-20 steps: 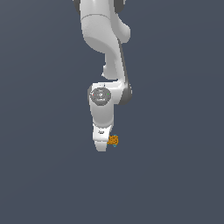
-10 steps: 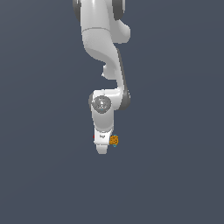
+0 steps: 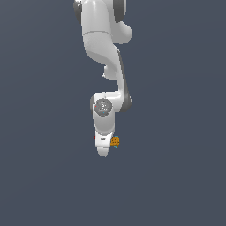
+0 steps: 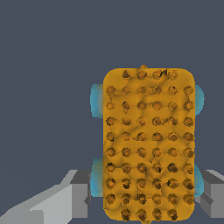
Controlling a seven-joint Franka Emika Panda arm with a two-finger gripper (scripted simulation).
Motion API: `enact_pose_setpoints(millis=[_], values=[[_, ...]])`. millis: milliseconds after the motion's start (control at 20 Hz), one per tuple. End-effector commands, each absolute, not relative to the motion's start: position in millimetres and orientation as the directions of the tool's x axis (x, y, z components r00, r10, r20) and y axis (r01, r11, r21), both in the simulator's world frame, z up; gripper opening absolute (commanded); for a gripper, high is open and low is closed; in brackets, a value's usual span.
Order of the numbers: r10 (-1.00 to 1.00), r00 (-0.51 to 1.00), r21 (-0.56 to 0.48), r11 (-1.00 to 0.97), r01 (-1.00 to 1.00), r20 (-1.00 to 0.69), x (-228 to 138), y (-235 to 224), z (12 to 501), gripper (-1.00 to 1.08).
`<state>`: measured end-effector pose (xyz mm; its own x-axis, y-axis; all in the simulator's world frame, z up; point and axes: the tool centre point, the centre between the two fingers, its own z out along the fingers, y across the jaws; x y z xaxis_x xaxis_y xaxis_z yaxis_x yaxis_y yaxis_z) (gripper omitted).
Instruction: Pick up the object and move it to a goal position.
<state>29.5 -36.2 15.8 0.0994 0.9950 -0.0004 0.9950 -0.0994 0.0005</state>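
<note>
— Since a second ago the arm has sunk a little and folded tighter, so the gripper (image 3: pixel 103 149) now hangs a shade lower over the grey floor (image 3: pixel 176 176); the orange block (image 3: pixel 115 141) sits in the same place as before, just beside the gripper on the exterior view's right.

— Is the block between the fingers?

— From the wrist view, yes: it fills the gap, with one finger (image 4: pixel 65 199) on one flank and the other finger on the opposite flank. Its long axis runs across the line that joins the two fingers, so they would close on its short width (the easier way to grip it, I judge).

— Are the jaws on it yet?

— They stand apart, close to its sides; whether they touch it I cannot tell. Only one arm is here, so there is no question of which is nearer.

— And its look?

— A rounded orange slab (image 4: pixel 148 144), lumpy, covered in rows of dark pits, with cyan nubs (image 4: pixel 96 99) poking out at its edges. A tiny red dot (image 3: pixel 94 138) shows beside the gripper on the exterior view's left.
</note>
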Motion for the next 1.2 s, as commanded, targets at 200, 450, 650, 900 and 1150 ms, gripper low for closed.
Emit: enact_pose_setpoints(millis=[200,450,650,900,1150], values=[[0.995,0.1,0.0,-0.1,0.995,0.0,29.5,-36.4,15.7,-1.0],[0.995,0.1,0.0,-0.1,0.995,0.0,27.3,-36.4,20.8,-1.0],[0.995,0.1,0.001,-0.1,0.995,-0.001,22.3,-36.3,32.4,-1.0],[0.995,0.099,0.0,-0.099,0.995,-0.002,11.9,-36.1,56.4,-1.0],[0.995,0.099,0.0,-0.099,0.995,-0.003,-3.2,-35.7,91.4,-1.0]])
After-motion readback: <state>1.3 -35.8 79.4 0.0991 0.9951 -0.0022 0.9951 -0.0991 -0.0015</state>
